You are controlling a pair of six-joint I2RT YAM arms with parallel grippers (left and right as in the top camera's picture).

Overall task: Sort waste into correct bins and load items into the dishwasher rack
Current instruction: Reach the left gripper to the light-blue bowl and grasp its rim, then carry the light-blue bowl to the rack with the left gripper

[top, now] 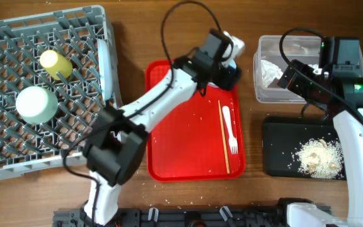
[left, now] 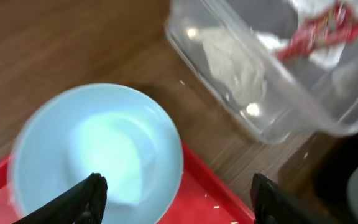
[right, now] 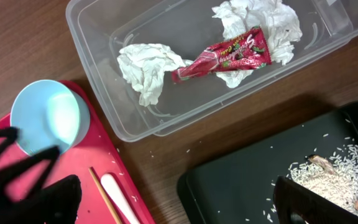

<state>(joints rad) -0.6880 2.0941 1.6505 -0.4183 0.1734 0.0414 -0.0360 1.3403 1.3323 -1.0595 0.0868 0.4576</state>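
A pale blue-green bowl (left: 98, 152) sits upright in the far right corner of the red serving tray (top: 188, 145); it also shows in the right wrist view (right: 48, 118). My left gripper (left: 179, 199) is open above it, one finger over the bowl, and hides it from overhead (top: 229, 63). The clear tub (right: 135, 37) holds crumpled tissues (right: 145, 68) and the red wrapper (right: 222, 57). The black tray (top: 282, 145) holds rice scraps (top: 320, 157). My right gripper (right: 173, 205) is open and empty, above the gap between tub and black tray. The fork (top: 230, 129) and chopstick (top: 223, 135) lie on the red tray.
The grey dishwasher rack (top: 17, 38) fills the left side, with the yellow cup (top: 55, 63) and an upturned pale bowl (top: 36, 104) in it. A pale thin shape (top: 108, 69) stands on edge at its right side. Loose rice grains dot the red tray.
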